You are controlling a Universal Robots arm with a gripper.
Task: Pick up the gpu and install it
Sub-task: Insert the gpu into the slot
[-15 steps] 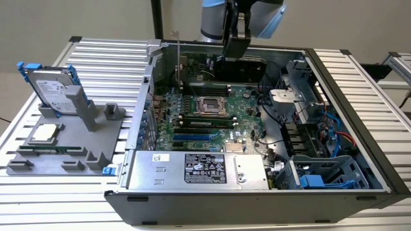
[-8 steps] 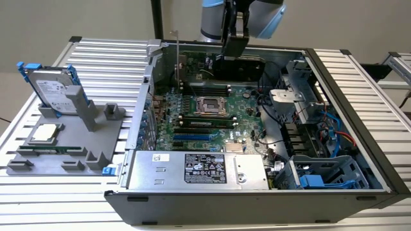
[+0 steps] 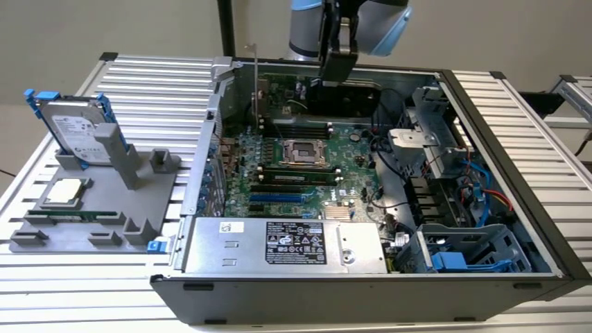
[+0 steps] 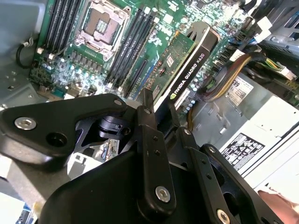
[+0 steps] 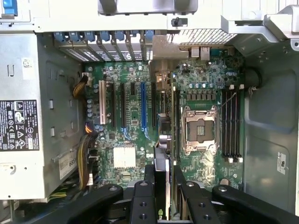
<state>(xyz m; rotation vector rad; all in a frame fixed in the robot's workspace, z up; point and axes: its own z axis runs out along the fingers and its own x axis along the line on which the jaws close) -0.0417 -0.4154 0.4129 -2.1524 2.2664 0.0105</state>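
Exterior view: my gripper [image 3: 337, 73] hangs over the open computer case [image 3: 500, 132], above the far end of the motherboard [image 3: 306, 166], holding the graphics card [image 3: 344, 98] upright over the board. A hard drive [image 3: 69, 128] stands on a grey holder [image 3: 93, 208] outside the case, well apart from it.

Second wrist view: my fingers [image 4: 152, 140] are pinched on the top edge of the graphics card [image 4: 187, 65], which stands on edge over the motherboard [image 4: 84, 56], beside the processor socket [image 4: 105, 21]. The power supply [image 4: 243, 135] lies to the right of the card.

First wrist view: my gripper [image 5: 163, 186] clamps the graphics card [image 5: 163, 135], aligned between the expansion slots [image 5: 144, 105] and the processor socket [image 5: 198, 128].
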